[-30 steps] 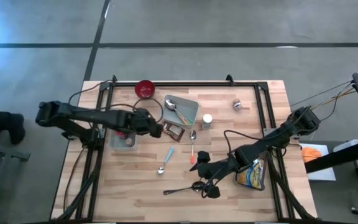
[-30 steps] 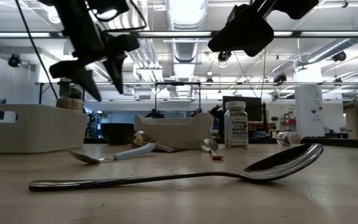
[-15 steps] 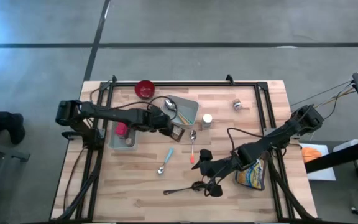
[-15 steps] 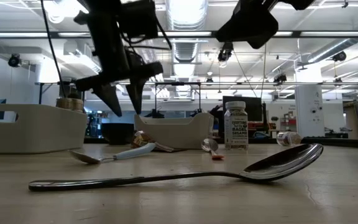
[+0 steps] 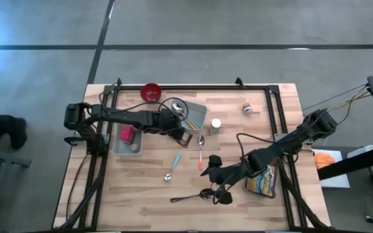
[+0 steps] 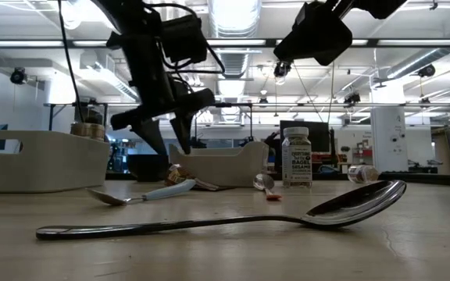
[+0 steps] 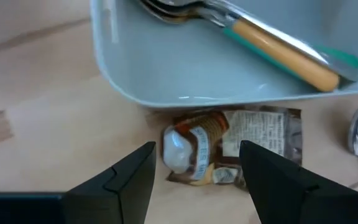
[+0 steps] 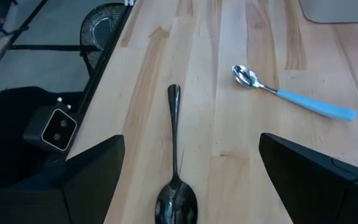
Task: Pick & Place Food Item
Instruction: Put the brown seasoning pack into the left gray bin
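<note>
The food item is a small brown and white packet (image 7: 229, 149) lying flat on the wood against the near wall of a grey tray (image 5: 198, 116); it also shows in the high view (image 5: 184, 137). My left gripper (image 7: 197, 177) hangs open just above it, pointing steeply down, one finger on either side of the packet's end and touching nothing. In the low view, my left gripper (image 6: 170, 143) is clear of the table. My right gripper (image 5: 215, 180) waits open over the near middle of the table, above a black spoon (image 8: 174, 155).
The grey tray holds spoons (image 7: 278, 50). A second tray (image 5: 119, 147) at the left holds a red item (image 5: 125, 134). Also about are a red bowl (image 5: 151, 92), a white bottle (image 5: 215, 125), a blue-handled spoon (image 5: 173, 167), an orange-handled spoon (image 5: 201, 152) and a yellow bag (image 5: 262, 182).
My left gripper has gone toward the table's right edge and down, from beside the left tray to just above the packet at the spoon tray's near wall, rolling a little on the way. The right arm has kept still.
</note>
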